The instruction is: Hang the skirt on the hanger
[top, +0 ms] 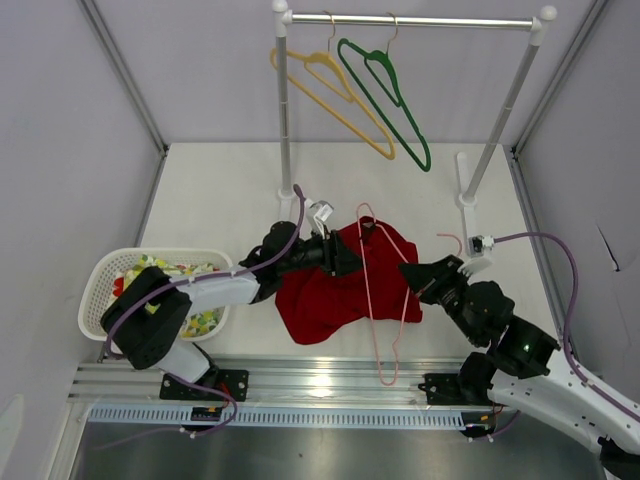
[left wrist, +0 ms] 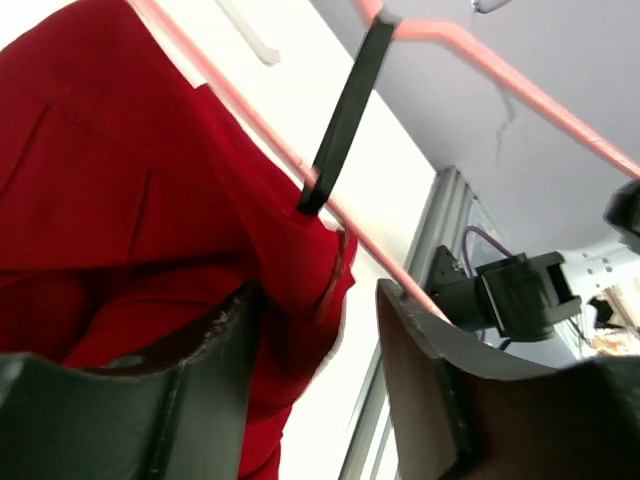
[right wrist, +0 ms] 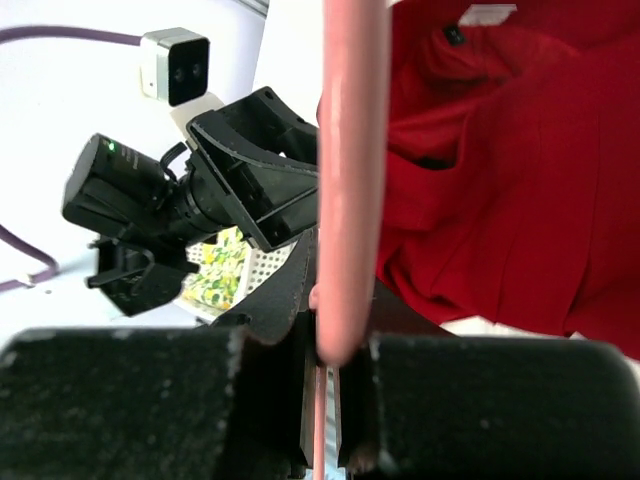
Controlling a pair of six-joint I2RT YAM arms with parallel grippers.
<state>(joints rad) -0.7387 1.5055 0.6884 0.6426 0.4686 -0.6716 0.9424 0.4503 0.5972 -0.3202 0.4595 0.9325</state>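
Here the right hand (right wrist: 335, 350) clenches the thin pale-pink wire hanger (right wrist: 350, 200), which runs toward the bench's (top: 220, 190) near edge across the deep-red fabric skirt (top: 330, 290). The released left hand (left wrist: 315, 300) is nearer the skirt.

The skirt (top: 335, 285) lies centrally on the table (top: 220, 200), the hanger (top: 368, 285) across its right part; basket (top: 92, 300) at left, rail (top: 410, 20) behind.
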